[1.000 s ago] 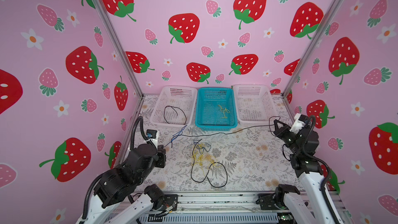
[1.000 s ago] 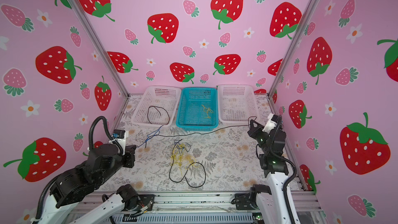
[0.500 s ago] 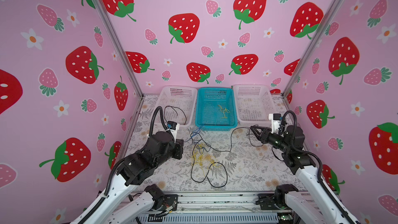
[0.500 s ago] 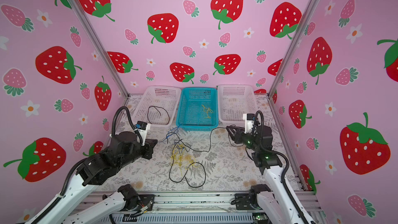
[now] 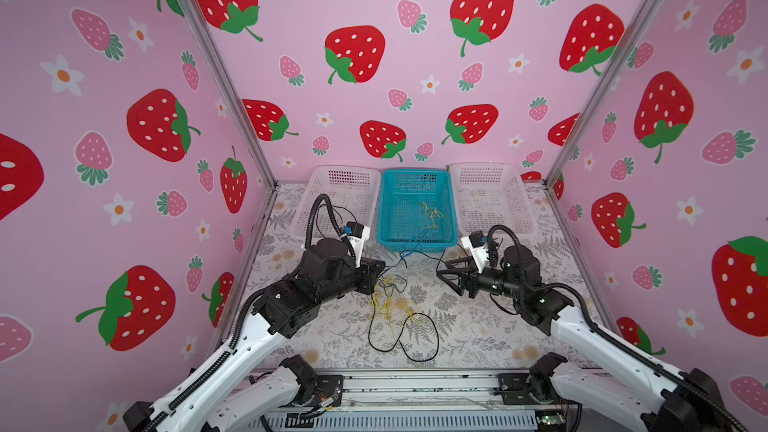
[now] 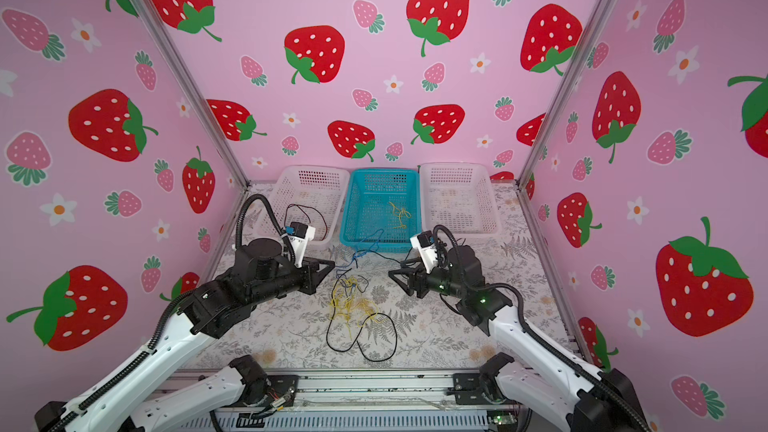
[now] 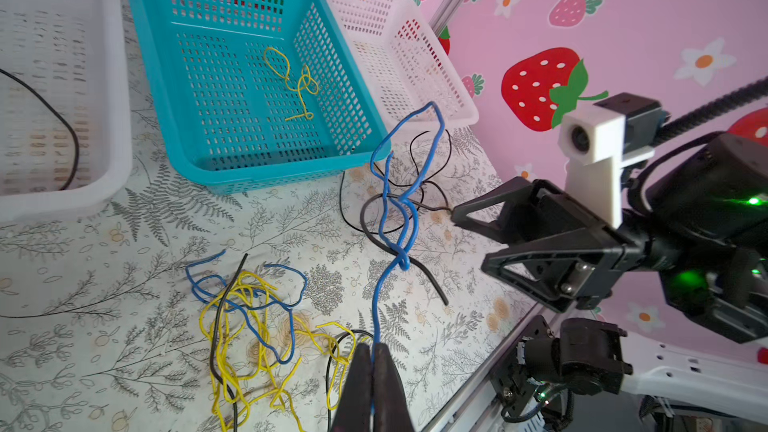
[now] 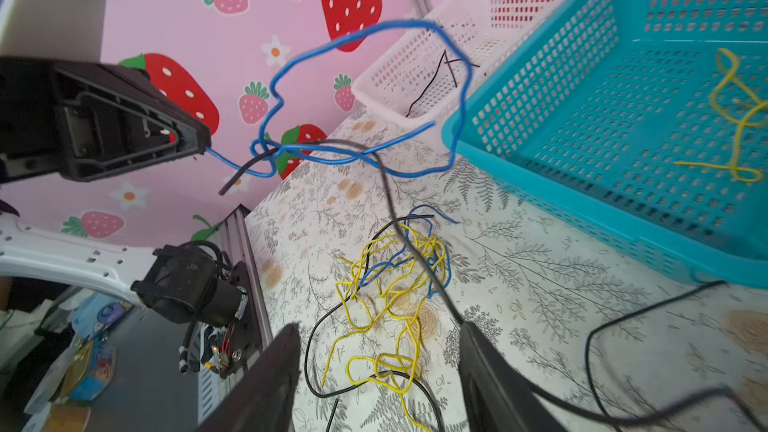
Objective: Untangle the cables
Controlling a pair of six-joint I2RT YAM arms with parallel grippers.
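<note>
Risk: left hand [image 7: 372, 353] clamps the thin blue wire [image 7: 384, 218], right hand [image 8: 379, 328] wide and empty; with the thin black wire [image 7: 428, 282] knotted round it near the teal plastic mesh basket [image 7: 270, 178], a one-sided pull may cinch the knot.

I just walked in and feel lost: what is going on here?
A two-armed robot is untangling cables heaped on the table. Its left gripper is shut on a blue cable, lifted clear, with a black cable caught around it. The right gripper has its jaws open, holding nothing. One yellow cable lies in the teal basket.
</note>
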